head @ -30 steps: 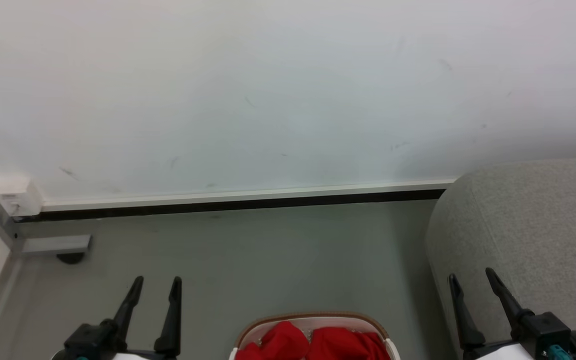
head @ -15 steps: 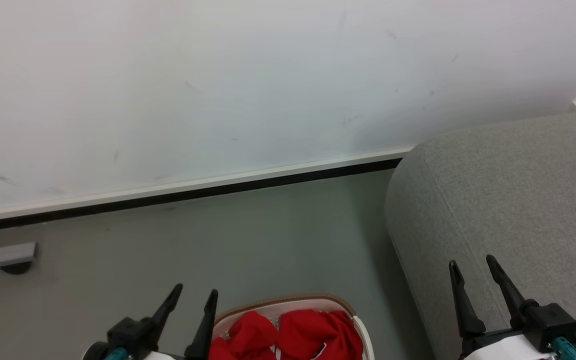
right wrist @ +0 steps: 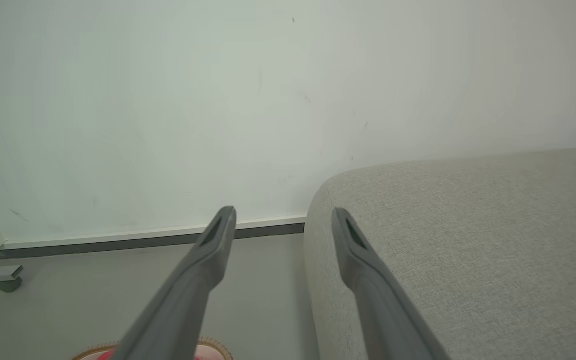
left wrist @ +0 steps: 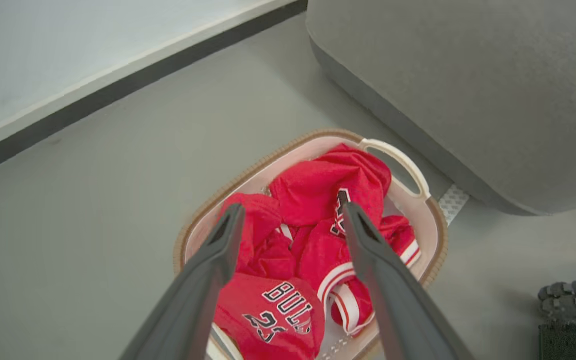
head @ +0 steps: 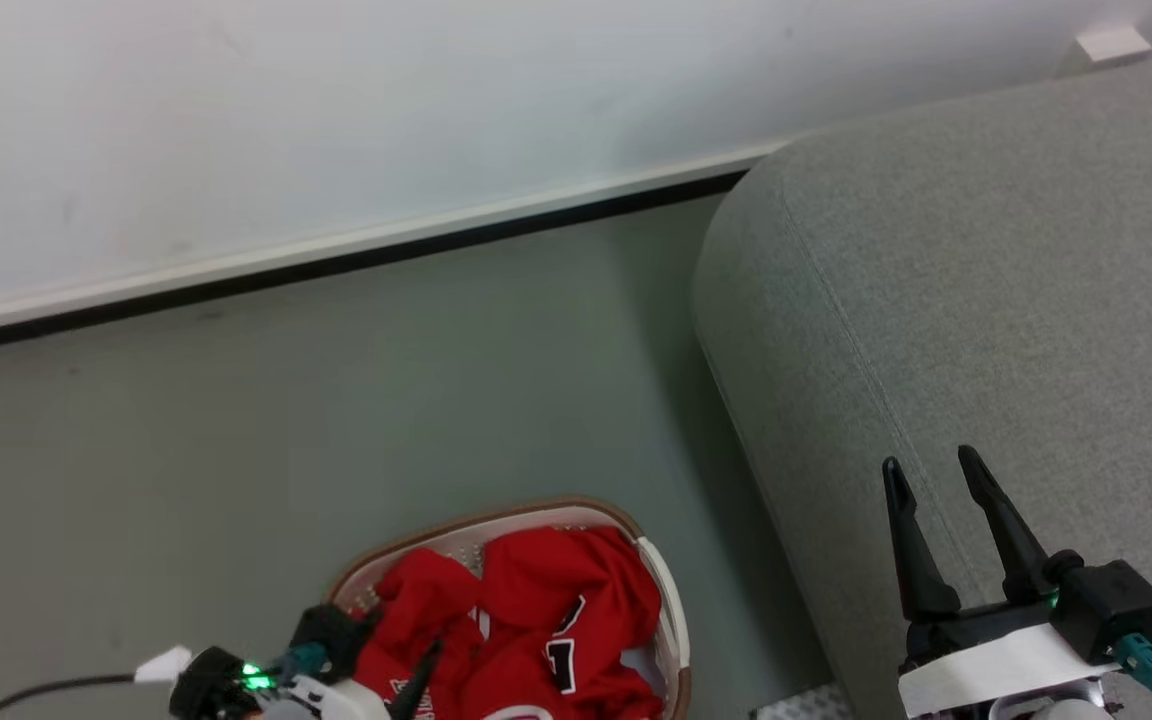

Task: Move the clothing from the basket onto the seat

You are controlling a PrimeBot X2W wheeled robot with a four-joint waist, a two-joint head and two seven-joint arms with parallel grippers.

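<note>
Red clothing (left wrist: pixel 318 192) in the basket (left wrist: pixel 268 159) reads, seemingly, "BULLS 23"; fingers of left gripper (left wrist: pixel 293 207) and right gripper (right wrist: pixel 283 211) spread, empty.

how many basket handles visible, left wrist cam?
1. White handle on the basket rim, on the side facing the seat. A second one may be hidden at the near end, behind the left gripper.

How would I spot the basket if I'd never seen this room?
Find the big grey seat by the white wall. On the floor beside its rounded corner sits the basket: oval, cream, with a tan rim. It alone holds bright red clothing.
</note>
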